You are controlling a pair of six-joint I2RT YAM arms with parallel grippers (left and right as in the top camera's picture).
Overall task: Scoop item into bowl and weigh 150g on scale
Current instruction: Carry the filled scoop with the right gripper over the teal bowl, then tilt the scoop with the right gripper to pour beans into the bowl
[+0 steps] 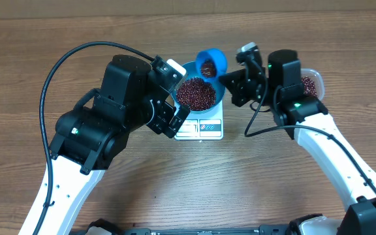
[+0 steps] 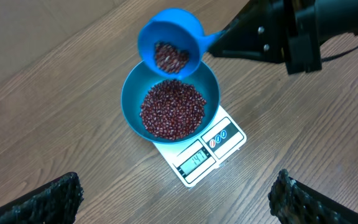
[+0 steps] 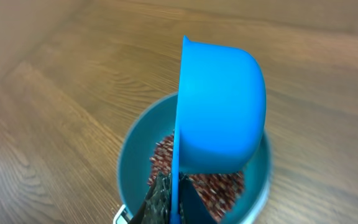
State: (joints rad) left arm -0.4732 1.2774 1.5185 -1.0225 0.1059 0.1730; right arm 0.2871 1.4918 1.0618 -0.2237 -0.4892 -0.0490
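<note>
Pincer of the right arm (image 1: 232, 81) is closed narrow on the handle of the small blue scoop (image 2: 169, 38), which hangs tipped over the far rim of the blue bowl (image 2: 129, 93). A little heap of red-brown beans (image 2: 173, 109) lies in the scoop's lowered lip, and many more fill the bottom of the bowl. The bowl sits on the white scale (image 2: 225, 134), whose lit display is too small to read surely. The left pincer (image 1: 173, 96) stands wide and holds nothing, hovering just beside the scale above the tabletop (image 1: 240, 183). A clear tub (image 1: 311, 81) of beans lies beyond the right arm.

The beans are likely hard, light and free-running, apt to slide out in a rush and bounce, so a slight tilt suits them best. The stiff scoop is best held by its handle. The smooth bowl may slide if nudged.
</note>
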